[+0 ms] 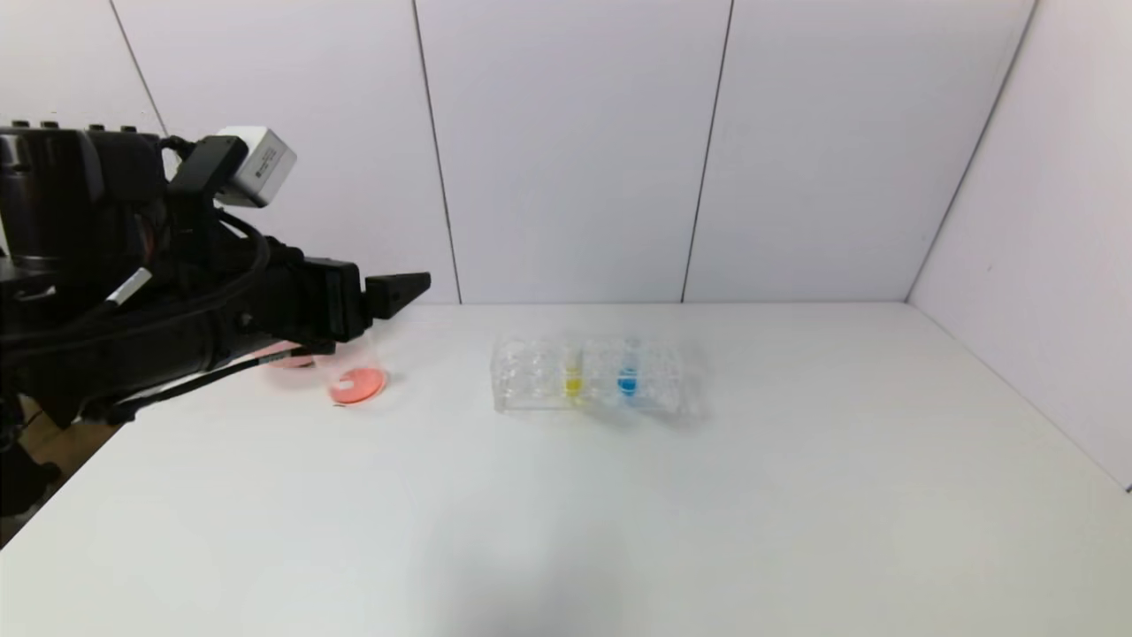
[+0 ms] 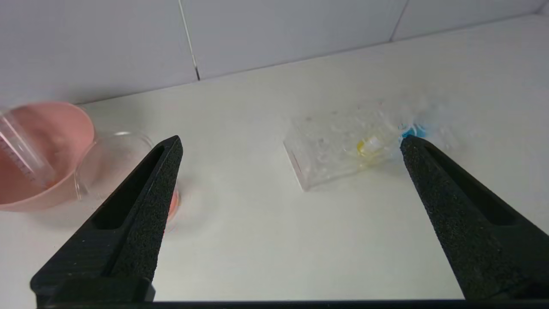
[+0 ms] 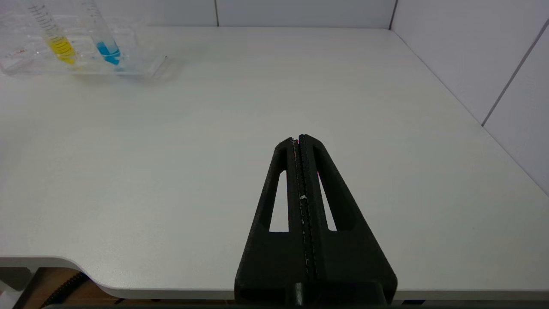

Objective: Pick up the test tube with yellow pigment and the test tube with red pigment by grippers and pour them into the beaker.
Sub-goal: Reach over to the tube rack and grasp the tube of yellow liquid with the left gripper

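Observation:
The test tube with yellow pigment [image 1: 573, 379] [image 2: 368, 146] [image 3: 58, 43] stands in a clear rack [image 1: 531, 380] at mid-table. The beaker [image 1: 358, 379] [image 2: 115, 156], with a thin red layer in its bottom, stands on the table's left part. My left gripper [image 1: 398, 293] [image 2: 291, 148] hovers high over the table, open, with nothing between its fingers. A clear graduated tube [image 2: 20, 152] leans in the pink bowl [image 2: 51, 128]; whether it is the test tube with red pigment I cannot tell. My right gripper [image 3: 299, 138] is shut and empty above the table's front edge.
A tube with blue liquid [image 1: 628, 380] [image 3: 107, 46] stands in the rack next to the yellow one. The pink bowl [image 1: 292, 356] sits just beside the beaker, mostly hidden behind my left arm in the head view. White walls close the back and right.

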Controlling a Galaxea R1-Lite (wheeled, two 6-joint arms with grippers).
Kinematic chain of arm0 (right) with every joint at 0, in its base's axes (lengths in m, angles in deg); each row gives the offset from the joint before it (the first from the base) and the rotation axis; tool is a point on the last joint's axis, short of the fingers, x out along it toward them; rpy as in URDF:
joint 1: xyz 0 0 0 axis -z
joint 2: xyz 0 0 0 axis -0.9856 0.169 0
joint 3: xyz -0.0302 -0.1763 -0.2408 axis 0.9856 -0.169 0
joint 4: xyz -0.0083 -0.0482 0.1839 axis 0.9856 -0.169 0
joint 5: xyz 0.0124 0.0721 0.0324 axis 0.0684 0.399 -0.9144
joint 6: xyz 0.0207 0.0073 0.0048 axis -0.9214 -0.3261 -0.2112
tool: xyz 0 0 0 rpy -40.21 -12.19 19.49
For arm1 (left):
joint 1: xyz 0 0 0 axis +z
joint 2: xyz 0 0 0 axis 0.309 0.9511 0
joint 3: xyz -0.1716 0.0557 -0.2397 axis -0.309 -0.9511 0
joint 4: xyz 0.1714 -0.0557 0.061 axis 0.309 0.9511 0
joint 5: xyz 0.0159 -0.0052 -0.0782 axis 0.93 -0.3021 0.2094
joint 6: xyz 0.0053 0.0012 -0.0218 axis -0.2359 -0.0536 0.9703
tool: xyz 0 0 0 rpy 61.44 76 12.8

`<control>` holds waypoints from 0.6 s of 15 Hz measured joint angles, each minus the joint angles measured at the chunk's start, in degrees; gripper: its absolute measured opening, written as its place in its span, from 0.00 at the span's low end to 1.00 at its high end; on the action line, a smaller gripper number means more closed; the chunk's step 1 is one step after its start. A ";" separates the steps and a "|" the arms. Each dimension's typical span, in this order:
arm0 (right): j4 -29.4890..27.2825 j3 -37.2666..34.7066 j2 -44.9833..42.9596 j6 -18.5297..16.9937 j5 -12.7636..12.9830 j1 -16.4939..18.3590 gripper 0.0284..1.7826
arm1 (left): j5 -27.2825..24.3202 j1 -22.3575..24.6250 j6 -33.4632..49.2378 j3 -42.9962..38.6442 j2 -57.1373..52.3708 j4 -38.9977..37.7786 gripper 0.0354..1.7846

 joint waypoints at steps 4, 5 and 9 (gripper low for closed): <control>0.00 0.00 0.00 0.00 0.00 0.00 0.05 | 0.26 -5.12 -0.41 -9.53 -2.33 -5.68 1.00; 0.02 0.00 0.00 0.00 0.00 0.00 0.05 | 0.41 -6.56 -0.39 -11.54 -1.52 -8.79 1.00; 0.00 0.02 0.00 0.00 0.00 0.00 0.05 | 1.16 -10.56 -0.44 -16.59 7.16 -24.99 1.00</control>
